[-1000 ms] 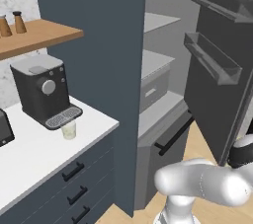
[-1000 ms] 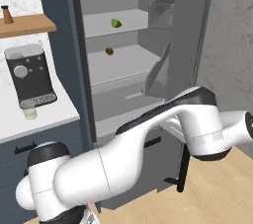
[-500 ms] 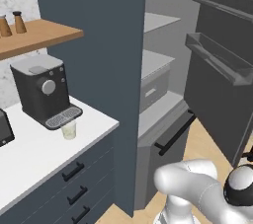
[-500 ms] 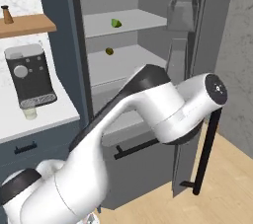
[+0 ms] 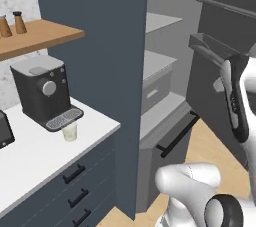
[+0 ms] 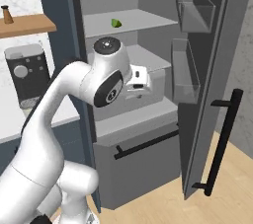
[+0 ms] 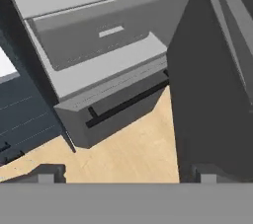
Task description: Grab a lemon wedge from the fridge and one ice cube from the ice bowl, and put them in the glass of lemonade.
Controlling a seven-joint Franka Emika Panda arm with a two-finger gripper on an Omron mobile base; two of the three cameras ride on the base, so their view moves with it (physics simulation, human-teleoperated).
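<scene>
The fridge (image 6: 148, 18) stands open. A small yellow-green lemon wedge (image 6: 116, 22) lies on its upper shelf. My wrist (image 6: 138, 81) hangs in front of the middle shelf, below and a little right of the wedge. In the hand view my gripper (image 7: 126, 175) is open, its tips wide apart with nothing between them, looking down at the grey inner drawer (image 7: 99, 35) and the bottom drawer's black handle (image 7: 128, 103). The glass of lemonade (image 5: 70, 132) stands on the white counter in front of the coffee machine (image 5: 45, 91). The ice bowl and the ice cube are out of view.
The fridge door (image 6: 212, 70) stands swung out to the right, with clear bins inside and a long black bar handle (image 6: 222, 141). A wooden wall shelf (image 5: 35, 38) carries two small bottles. Wooden floor (image 7: 133, 144) lies before the fridge. Dark drawers (image 5: 75, 191) sit under the counter.
My arm has swung left from the door side and now stands in front of the fridge's shelves. The gripper has stayed open. The wedge and the glass have not moved.
</scene>
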